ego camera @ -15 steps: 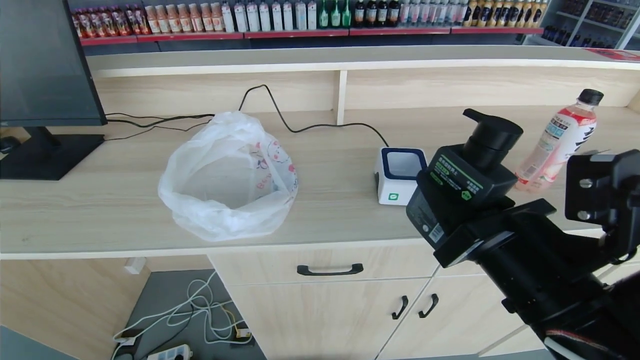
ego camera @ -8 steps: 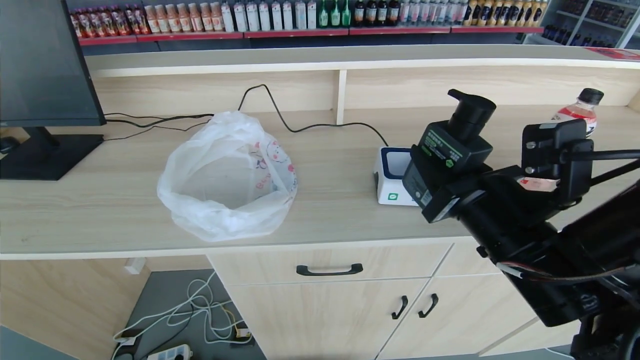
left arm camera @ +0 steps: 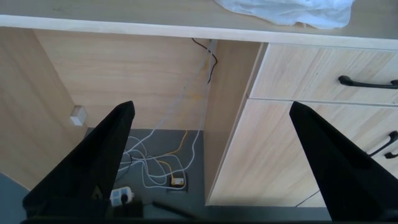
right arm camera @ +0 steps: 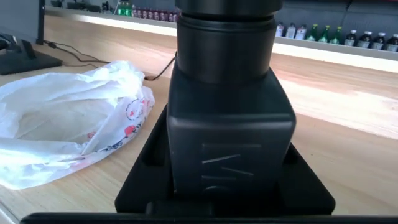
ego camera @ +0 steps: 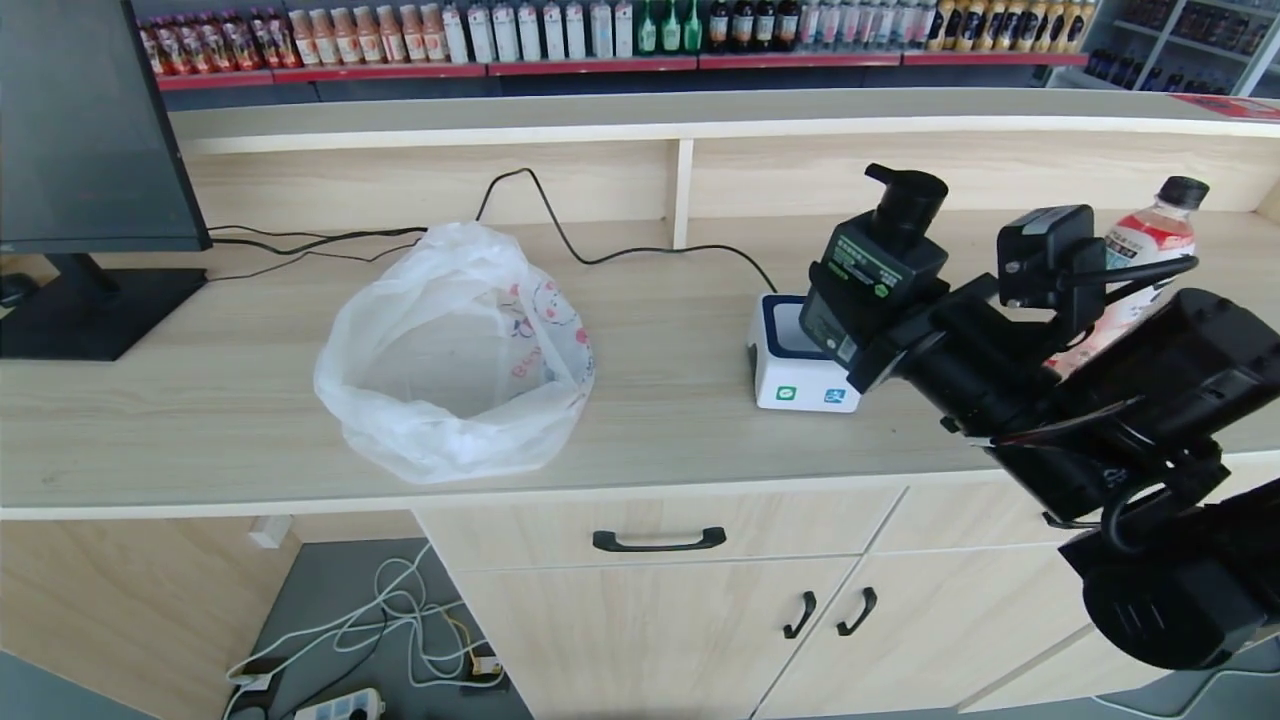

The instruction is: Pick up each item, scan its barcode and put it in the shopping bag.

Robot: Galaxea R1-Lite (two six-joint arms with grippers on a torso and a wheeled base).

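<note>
Shop shelves [ego camera: 600,30] of bottled drinks ran behind a pale wooden checkout counter [ego camera: 200,400]. Over its right part, the right gripper [ego camera: 890,345] was clamped tight on the lower body of a black pump bottle [ego camera: 875,275], the fingers pressed against its two sides and the pump head pointing up and away. The bottle hung tilted just above the white barcode scanner [ego camera: 800,385], partly covering the scanner's dark window. A small pale patch low on the bottle's near face looked like the barcode, though that was too small to confirm. As judged, the step in hand was the scan. Doing it well meant rolling the wrist until that patch faced the window squarely, holding it close but clear of the housing, and pausing there rather than sweeping past. The grip sat low on a tall bottle, so any turn would best be slow. The white plastic shopping bag [ego camera: 455,360] lay well to the left with its mouth slumped open, near a black cable [ego camera: 560,235] and a monitor [ego camera: 80,130]. A pink-labelled drink bottle [ego camera: 1140,250] stood behind the right arm, not yet scanned. The left gripper [left arm camera: 208,168] hung below the counter's edge before the cabinet fronts, fingers spread wide and empty.
</note>
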